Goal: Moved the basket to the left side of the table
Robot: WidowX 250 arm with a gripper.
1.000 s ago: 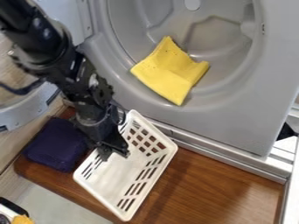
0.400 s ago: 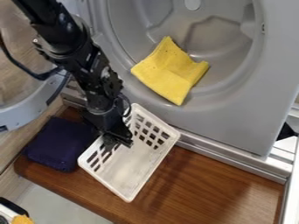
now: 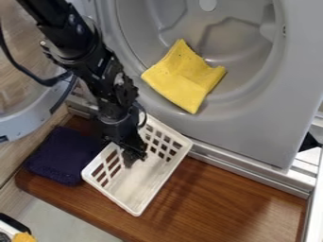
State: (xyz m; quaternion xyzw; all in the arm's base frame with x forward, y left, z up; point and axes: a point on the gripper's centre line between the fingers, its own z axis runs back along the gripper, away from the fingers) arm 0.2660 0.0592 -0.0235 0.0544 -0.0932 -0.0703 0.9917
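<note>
Bright, soft glare on tabletop [image 3: 252, 203]

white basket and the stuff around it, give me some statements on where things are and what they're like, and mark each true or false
1. The white basket stands on the wooden table. True.
2. The yellow cloth lies partly over the inner edge of the round gray basin. True.
3. The dark blue cloth lies inside the basket. False: it lies on the table, left of the basket in the camera view.
4. The gripper is over the yellow cloth. False: it is down at the basket.
5. The basket's walls are solid. False: they have rows of openings.
</note>
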